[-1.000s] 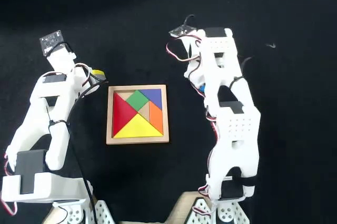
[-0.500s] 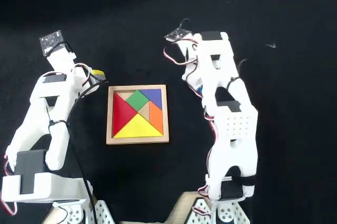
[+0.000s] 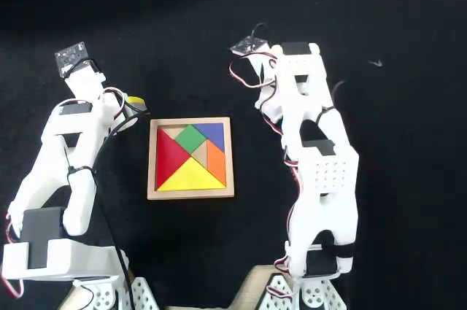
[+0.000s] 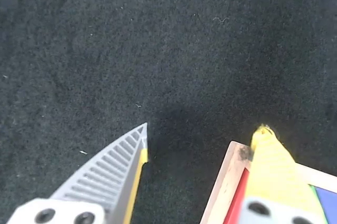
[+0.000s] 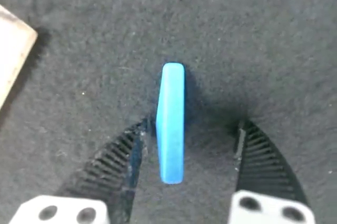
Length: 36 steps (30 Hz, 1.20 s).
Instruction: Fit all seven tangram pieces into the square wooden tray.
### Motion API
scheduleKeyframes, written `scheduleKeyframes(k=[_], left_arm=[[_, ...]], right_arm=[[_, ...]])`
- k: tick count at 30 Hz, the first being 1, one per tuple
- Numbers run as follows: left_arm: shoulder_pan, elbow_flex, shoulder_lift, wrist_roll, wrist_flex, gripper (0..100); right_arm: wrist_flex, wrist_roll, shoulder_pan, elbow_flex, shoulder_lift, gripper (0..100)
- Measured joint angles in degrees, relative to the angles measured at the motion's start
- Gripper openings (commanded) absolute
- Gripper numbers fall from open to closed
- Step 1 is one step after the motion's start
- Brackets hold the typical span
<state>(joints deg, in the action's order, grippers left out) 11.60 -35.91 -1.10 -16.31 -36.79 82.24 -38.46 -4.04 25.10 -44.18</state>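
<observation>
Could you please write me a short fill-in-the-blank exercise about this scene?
1. The piece standing on edge inside the right gripper is ____ in colour.
2. In the tray, the big triangle next to the red triangle is ____.
3. The left gripper, open or shut, is ____.
Missing words: blue; yellow; open.

The high camera looks down on the whole table (image 3: 408,179) from well above; each wrist camera faces down at the table from close by; left wrist and high views share a tray (image 3: 191,195) corner.
</observation>
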Motion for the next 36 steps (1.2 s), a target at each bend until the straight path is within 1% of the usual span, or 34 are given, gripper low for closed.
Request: scheduleKeyframes(k=[11, 18, 27, 28, 30, 36], left_arm=[[0.0, 0.0, 0.0, 0.0, 0.0, 30], [0.0, 0.0, 0.0, 0.0, 0.0, 30], [0.0, 0.0, 0.0, 0.0, 0.0, 30], [0.0, 0.0, 0.0, 0.0, 0.0, 30], [0.0, 0.0, 0.0, 0.0, 0.0, 30], [0.0, 0.0, 0.0, 0.0, 0.0, 30]], right_arm=[[-0.4, -2.1, 1.3, -0.4, 1.0, 24.0], [-1.0, -2.1, 6.9, 0.4, 4.4, 23.7], [-3.6, -1.8, 6.6, 0.7, 5.0, 24.0], [-3.5, -4.0, 6.0, 0.7, 5.0, 24.0], [-1.8, -11.3, 4.0, 0.7, 5.0, 24.0], [4.0, -38.4, 3.3, 0.7, 5.0, 24.0]])
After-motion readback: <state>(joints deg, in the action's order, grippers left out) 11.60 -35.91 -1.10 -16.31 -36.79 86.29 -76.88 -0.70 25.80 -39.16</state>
